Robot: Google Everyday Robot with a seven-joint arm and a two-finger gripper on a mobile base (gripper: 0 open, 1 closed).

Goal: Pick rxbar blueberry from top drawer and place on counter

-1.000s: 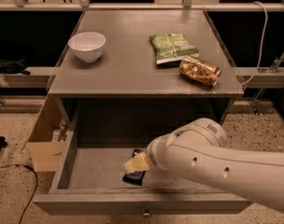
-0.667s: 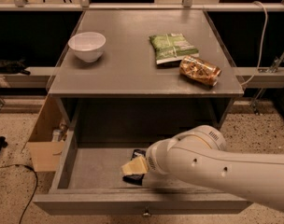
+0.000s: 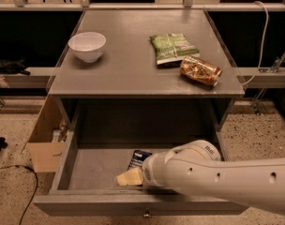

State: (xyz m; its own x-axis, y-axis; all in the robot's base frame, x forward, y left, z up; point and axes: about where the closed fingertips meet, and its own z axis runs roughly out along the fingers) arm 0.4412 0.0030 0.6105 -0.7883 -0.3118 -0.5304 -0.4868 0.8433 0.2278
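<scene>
Since the earlier frame the gripper [image 3: 127, 177] has slid toward the drawer's front, and more of the rxbar blueberry [image 3: 140, 158] shows behind it. That bar lies flat on the floor of the open top drawer [image 3: 71, 159], around mid-width, with its near end hidden behind the gripper and the white arm [image 3: 217, 179]. Whether the gripper is grasping anything cannot be told. It sits low inside the drawer, just behind the front panel, whose small knob [image 3: 145, 214] shows below. The arm comes in from the right and covers the drawer's right half.

On the counter [image 3: 123, 69] above, a white bowl [image 3: 87, 46] stands at the left. A green snack bag [image 3: 173, 48] lies right of centre, and a golden-brown packet [image 3: 200, 71] touches its near corner. A cardboard box [image 3: 45, 146] stands on the floor beside the cabinet's left side.
</scene>
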